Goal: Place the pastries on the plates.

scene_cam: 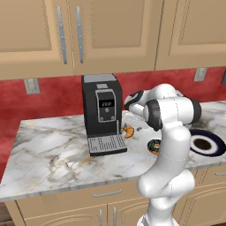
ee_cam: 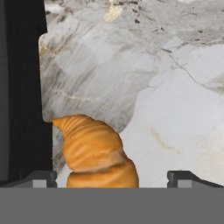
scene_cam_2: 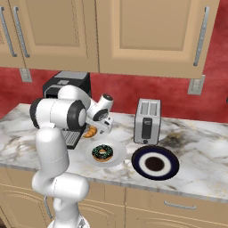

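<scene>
1. Left base view: croissant (scene_cam: 128,131) lying on the marble counter (scene_cam: 53,154), just beside the right side of the black coffee machine (scene_cam: 102,114). Donut (scene_cam: 154,146) already on the white plate, half hidden behind the arm. Navy plate (scene_cam: 205,144) at the right with nothing on it, so probably the croissant's destination. End effector hidden behind the wrist here; state impossible to tell from this side.

2. Right base view: end effector (scene_cam_2: 95,128) low over the croissant (scene_cam_2: 91,132), between coffee machine (scene_cam_2: 66,91) and white plate (scene_cam_2: 115,144). Donut (scene_cam_2: 103,152) seated in that plate's middle. Navy plate (scene_cam_2: 156,163) in front of the toaster (scene_cam_2: 147,120), past the white one. Worth lifting high enough before carrying, to pass over donut and rim.

3. Hand view: fingertips (ee_cam: 38,178) spread wide at the bottom edge, holding nothing. Croissant (ee_cam: 97,155) between them, but off-centre toward the left tip and close to the machine's dark wall (ee_cam: 22,87). Best to shift slightly toward the machine so the pastry sits midway, while keeping the left tip clear of that wall. Then straight down and a gentle close across the thick middle, not the tapered end, to avoid tipping or slipping.
</scene>
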Controlling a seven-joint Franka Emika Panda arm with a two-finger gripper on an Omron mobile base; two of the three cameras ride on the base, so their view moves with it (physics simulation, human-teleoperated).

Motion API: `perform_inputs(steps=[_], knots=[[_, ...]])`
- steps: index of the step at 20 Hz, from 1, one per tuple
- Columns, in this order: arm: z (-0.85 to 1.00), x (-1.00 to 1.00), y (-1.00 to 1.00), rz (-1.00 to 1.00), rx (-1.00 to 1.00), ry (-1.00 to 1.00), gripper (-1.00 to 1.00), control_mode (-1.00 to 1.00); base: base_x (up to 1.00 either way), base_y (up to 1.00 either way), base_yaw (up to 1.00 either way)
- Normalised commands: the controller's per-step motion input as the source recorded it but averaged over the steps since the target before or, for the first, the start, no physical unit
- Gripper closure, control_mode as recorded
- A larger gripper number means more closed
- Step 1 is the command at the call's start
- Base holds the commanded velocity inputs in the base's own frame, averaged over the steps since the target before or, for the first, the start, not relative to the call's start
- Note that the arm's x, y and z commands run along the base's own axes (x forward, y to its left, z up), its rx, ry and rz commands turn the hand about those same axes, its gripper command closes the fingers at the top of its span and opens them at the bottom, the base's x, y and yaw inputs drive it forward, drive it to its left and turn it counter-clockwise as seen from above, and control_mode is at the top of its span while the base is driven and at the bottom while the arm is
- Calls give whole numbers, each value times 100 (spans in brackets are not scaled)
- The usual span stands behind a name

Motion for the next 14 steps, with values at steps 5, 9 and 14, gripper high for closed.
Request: perform_inputs(steps=[5, 9, 14], knots=[[-3, -27, 0, -3, 0, 0, -100, -100, 0, 0, 0], [-27, -14, -5, -1, 0, -1, -100, -100, 0, 0, 0], [-15, 16, -1, 0, 0, -1, -100, -100, 0, 0, 0]])
